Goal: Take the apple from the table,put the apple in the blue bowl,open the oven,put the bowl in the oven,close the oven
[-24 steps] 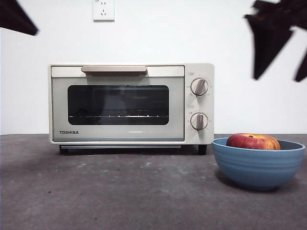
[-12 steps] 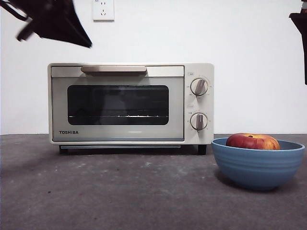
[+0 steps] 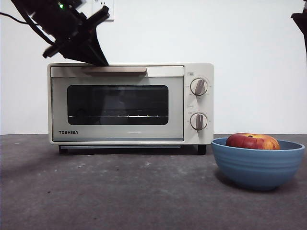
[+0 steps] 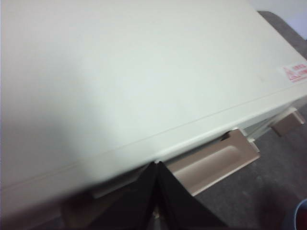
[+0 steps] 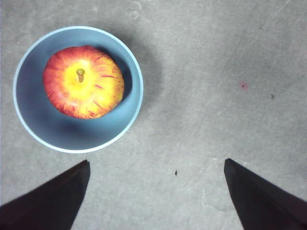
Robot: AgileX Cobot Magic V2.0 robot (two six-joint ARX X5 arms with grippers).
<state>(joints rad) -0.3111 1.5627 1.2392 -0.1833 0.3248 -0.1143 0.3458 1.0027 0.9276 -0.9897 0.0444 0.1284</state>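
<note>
The cream oven (image 3: pixel 130 103) stands shut at the back left of the table (image 3: pixel 120 191), its beige handle (image 3: pixel 114 69) across the top of the door. My left gripper (image 3: pixel 101 61) hangs with its tip just above the handle's left part. In the left wrist view that gripper (image 4: pixel 157 164) is shut, its jaws pressed together over the oven's top front edge, in front of the handle (image 4: pixel 216 160). The apple (image 3: pixel 253 142) lies in the blue bowl (image 3: pixel 258 165) at the right. My right gripper (image 5: pixel 156 162) is open, high above the table beside the bowl (image 5: pixel 29 120) and apple (image 5: pixel 84 81).
Two round knobs (image 3: pixel 199 86) sit on the oven's right panel. A wall socket (image 3: pixel 104 9) is on the white wall behind. The right arm shows only as a dark tip (image 3: pixel 302 21) at the top right edge.
The left arm has come down and rightward from the top left corner to the oven handle. The right arm has drawn back to the top right edge. Bowl, apple and oven have not moved.
</note>
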